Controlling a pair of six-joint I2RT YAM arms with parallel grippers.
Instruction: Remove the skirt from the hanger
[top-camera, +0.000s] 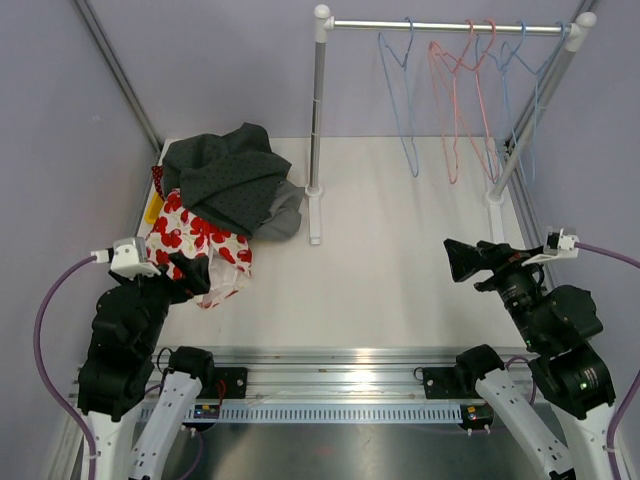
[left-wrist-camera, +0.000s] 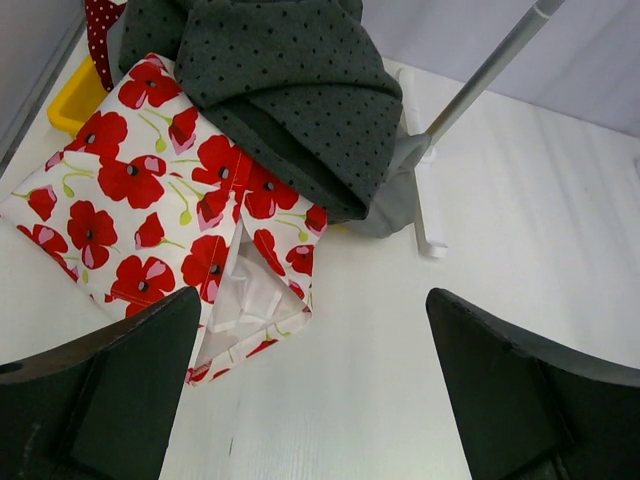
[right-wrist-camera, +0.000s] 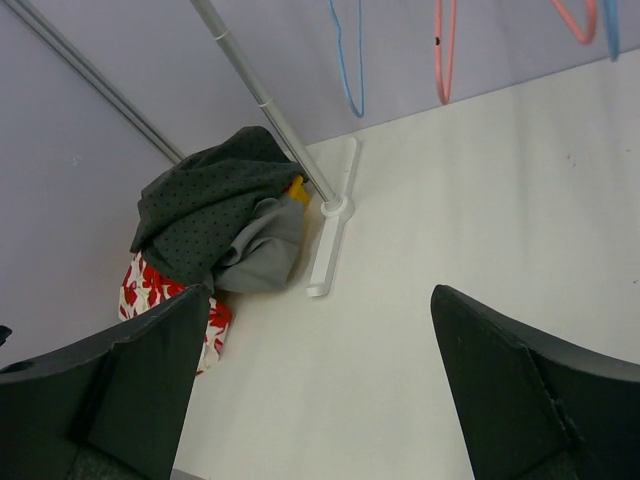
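White fabric skirt with red poppies lies just far-left of left gripper, jaws open. Right gripper is also open, well apart.

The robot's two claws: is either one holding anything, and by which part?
Nothing is held. The left gripper is open over the red-flowered garment; the right gripper is open over the table.

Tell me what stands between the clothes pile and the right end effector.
The rack's left post and its white foot, otherwise bare table; the right wrist view shows it.
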